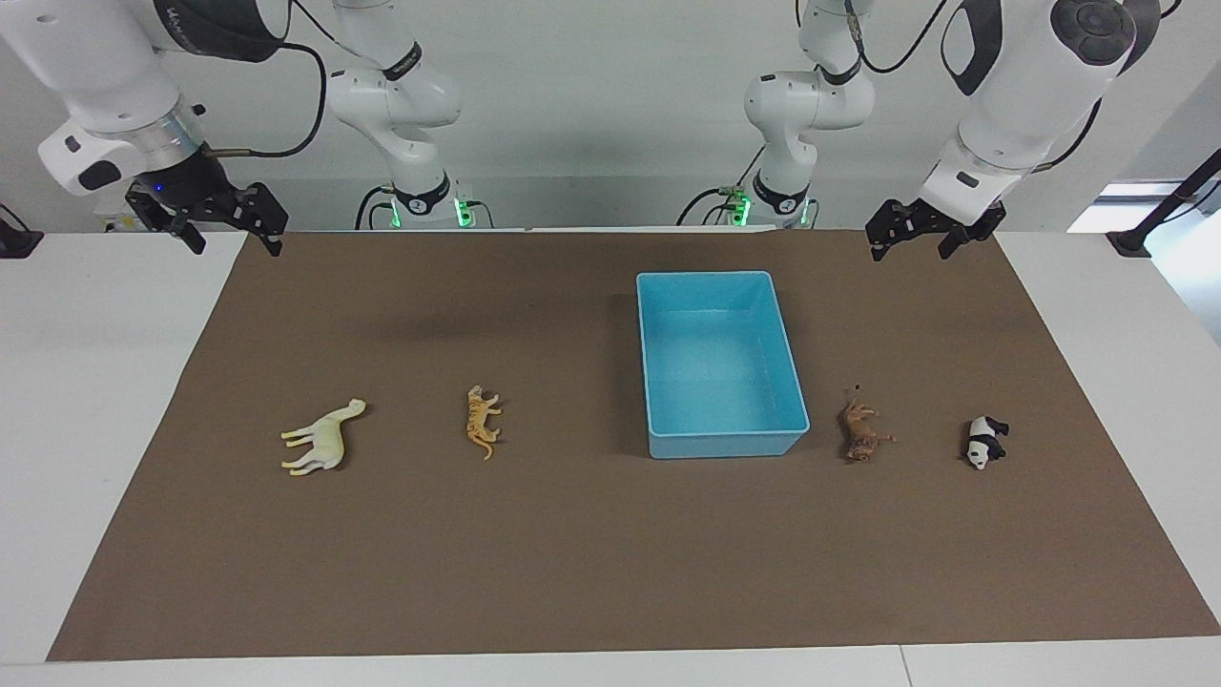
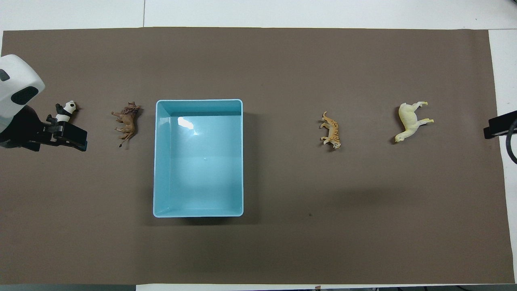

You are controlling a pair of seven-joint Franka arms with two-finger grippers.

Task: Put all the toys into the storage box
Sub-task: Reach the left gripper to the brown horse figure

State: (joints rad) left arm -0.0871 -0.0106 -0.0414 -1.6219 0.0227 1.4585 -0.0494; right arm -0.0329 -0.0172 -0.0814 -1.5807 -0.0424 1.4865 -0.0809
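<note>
A: Jaws?
B: Left gripper (image 1: 923,239) and right gripper (image 1: 232,229) both spread wide, holding nothing, raised at the robots' edge, one per corner.
A: Toys?
B: Llama (image 1: 322,437), tiger (image 1: 482,420), lion (image 1: 861,431), panda (image 1: 983,441) in a row on the brown mat (image 1: 572,553); storage box (image 1: 722,445) mid-row. The overhead view has the left gripper overlapping the panda; the facing view shows them well apart.

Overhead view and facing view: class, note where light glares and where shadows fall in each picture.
Overhead view: a bright white glare patch sits on the floor of the blue box, near its wall farthest from the robots; a soft broad shadow darkens the brown mat. Facing view: the box shows only faint sheen; a blurred shadow lies on the mat near the robots, and each toy casts a small one.
</note>
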